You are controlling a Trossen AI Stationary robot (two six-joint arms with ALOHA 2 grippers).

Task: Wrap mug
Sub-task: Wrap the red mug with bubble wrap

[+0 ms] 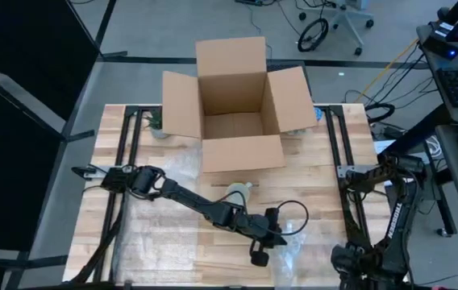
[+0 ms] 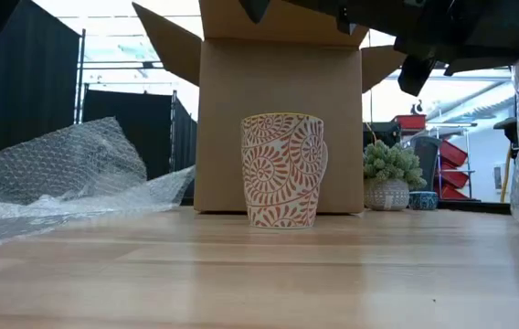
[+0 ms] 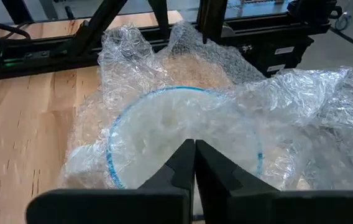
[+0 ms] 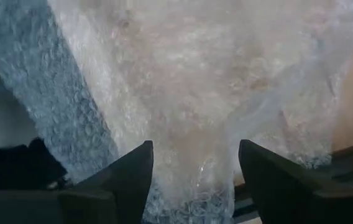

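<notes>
From above, one open brown cardboard box (image 1: 234, 109) with four flaps spread stands at the far side of the slatted wooden table (image 1: 181, 242). One mug (image 1: 239, 192) stands just in front of it, small and pale. The left gripper (image 1: 260, 256) reaches across to the table's near edge over crinkled clear bubble wrap (image 1: 289, 246); the right arm (image 1: 390, 217) waits folded at the table's right side.

At table height, the mug (image 2: 282, 170) is upright on the wood, cream ceramic with orange-red spiral patterning; its handle shows only as a sliver at one side. Bubble wrap (image 2: 58, 174) lies rumpled beside it, apart. A small potted plant (image 2: 389, 178) stands beyond.

Left wrist view: the left gripper (image 3: 194, 163) has its fingers pressed together, above wrap (image 3: 183, 93).

Right wrist view: the right gripper (image 4: 195, 177) stands spread apart over bubble wrap (image 4: 183, 74).
</notes>
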